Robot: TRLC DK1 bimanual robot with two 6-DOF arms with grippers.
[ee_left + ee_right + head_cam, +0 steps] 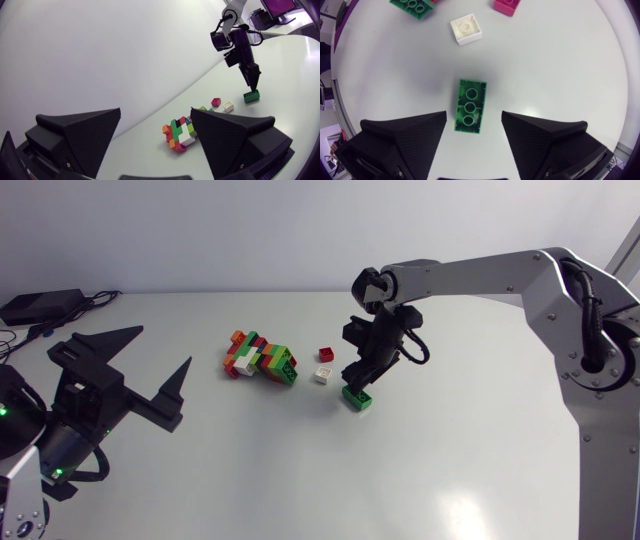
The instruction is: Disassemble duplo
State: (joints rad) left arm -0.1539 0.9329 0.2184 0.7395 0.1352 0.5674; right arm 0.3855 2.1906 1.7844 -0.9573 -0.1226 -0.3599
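Both fingers (405, 137) of my right gripper (356, 379) stand apart, holding nothing. The green brick (470, 106) lies flat on the table (450, 470), studs down, in the gap between them and just ahead, and neither finger touches it. Beyond it sit a white brick (466, 29) and a pink brick (506, 5), each on its own. A little further on is the stack (262, 358), on its side with many bricks joined. My left gripper (165, 347) hangs wide open and empty, well apart from all of this.

I judge three bricks are off and most of the job remains. The next move calls for lifting the right gripper straight up so the green brick isn't nudged, then crossing to the stack. I expect to need the left gripper there to pin the stack while the right one pulls.
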